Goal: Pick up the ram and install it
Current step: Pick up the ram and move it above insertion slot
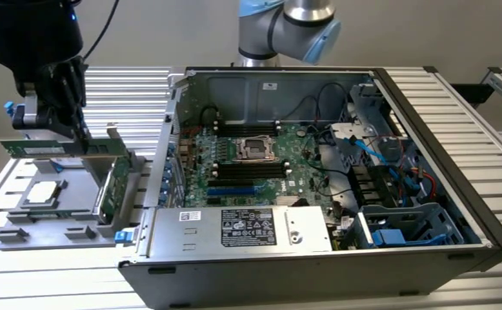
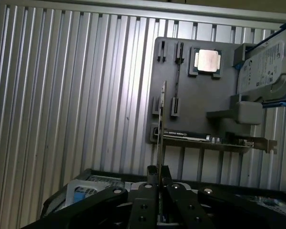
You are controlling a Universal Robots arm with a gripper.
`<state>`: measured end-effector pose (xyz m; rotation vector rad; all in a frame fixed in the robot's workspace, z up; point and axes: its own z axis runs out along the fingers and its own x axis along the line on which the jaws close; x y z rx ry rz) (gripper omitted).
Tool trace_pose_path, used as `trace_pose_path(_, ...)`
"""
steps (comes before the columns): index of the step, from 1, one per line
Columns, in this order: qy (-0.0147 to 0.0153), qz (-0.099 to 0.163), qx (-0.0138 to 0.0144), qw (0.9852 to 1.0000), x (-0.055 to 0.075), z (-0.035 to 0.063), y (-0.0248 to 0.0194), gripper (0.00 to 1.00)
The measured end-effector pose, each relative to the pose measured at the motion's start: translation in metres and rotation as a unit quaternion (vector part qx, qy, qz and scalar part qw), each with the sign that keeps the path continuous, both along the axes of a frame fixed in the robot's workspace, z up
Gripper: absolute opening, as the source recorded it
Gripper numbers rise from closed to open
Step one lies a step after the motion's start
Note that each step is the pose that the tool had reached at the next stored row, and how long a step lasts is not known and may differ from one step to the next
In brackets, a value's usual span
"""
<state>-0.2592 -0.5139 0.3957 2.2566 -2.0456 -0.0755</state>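
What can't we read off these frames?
- Wrist view: the ram is edge-on, so its chips and label are hidden; its held end is covered by the fingers.
- Exterior view: latch state of the memory slots is too small to tell.
- Exterior view: ram label text, too small.

Exterior view evenly lit; wrist view dim

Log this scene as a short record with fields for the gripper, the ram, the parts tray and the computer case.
gripper: shut on the ram, above the grey parts tray
ram: held level, on the exterior view's left of the case
parts tray: carries a processor chip and an upright expansion card
computer case: open, motherboard exposed, black memory slots beside the processor socket
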Motion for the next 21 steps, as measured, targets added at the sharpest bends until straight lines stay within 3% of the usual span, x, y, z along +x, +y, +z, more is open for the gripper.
trace_pose_path(9,-0.0002,0.004,0.0028,1.0000,0.027,0.0012,0.0000,0.14)
trace_pose_path(15,-0.0002,0.006,0.0056,1.0000,0.050,0.0023,0.0000,0.14)
trace_pose_path(21,-0.0002,0.007,0.0064,1.0000,0.077,0.0027,0.0002,0.14)
